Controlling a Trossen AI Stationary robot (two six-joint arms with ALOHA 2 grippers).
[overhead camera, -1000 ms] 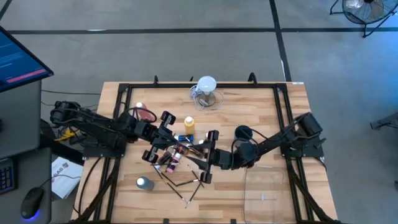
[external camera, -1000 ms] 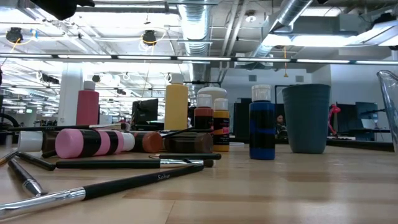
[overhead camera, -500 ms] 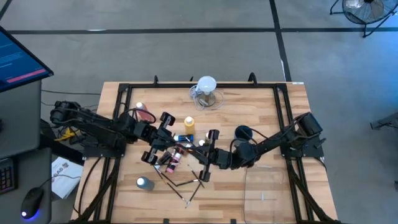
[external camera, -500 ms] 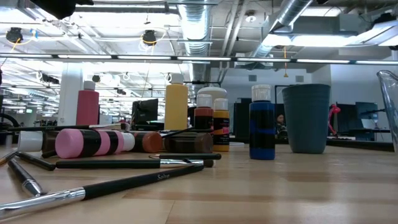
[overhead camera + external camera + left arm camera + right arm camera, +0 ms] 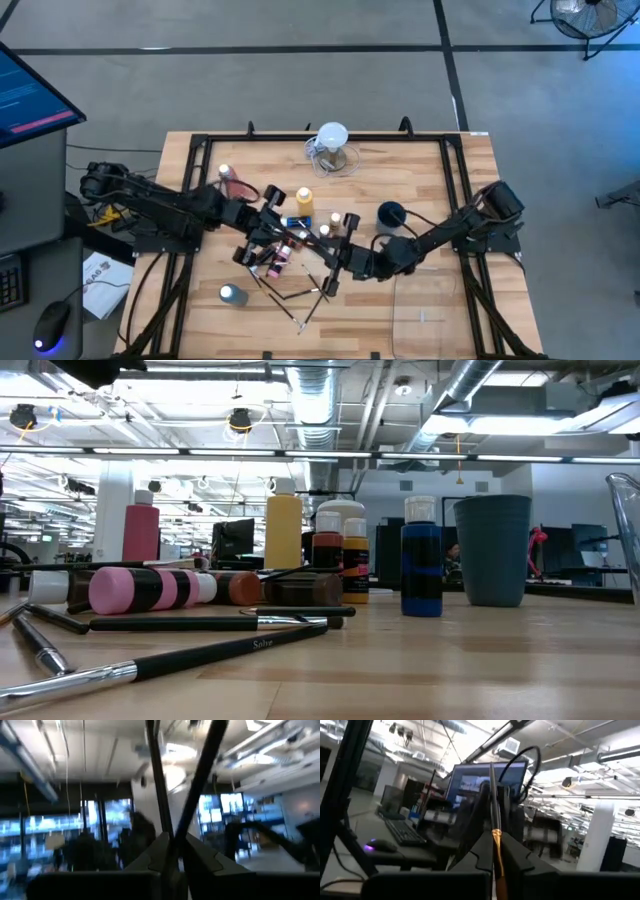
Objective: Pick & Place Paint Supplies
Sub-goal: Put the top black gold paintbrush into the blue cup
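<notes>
Brush pinched: we saw right gripper (image 5: 492,851) clamp a paintbrush (image 5: 495,827), left gripper (image 5: 172,851) begin to open.

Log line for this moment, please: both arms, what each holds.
left gripper: slightly open, opening | right gripper: shut on gold-ferruled paintbrush | both over bottle cluster, mid-table

High view overhead, straight down; low view table-level, facing room; wrist views close past own fingers.
</notes>
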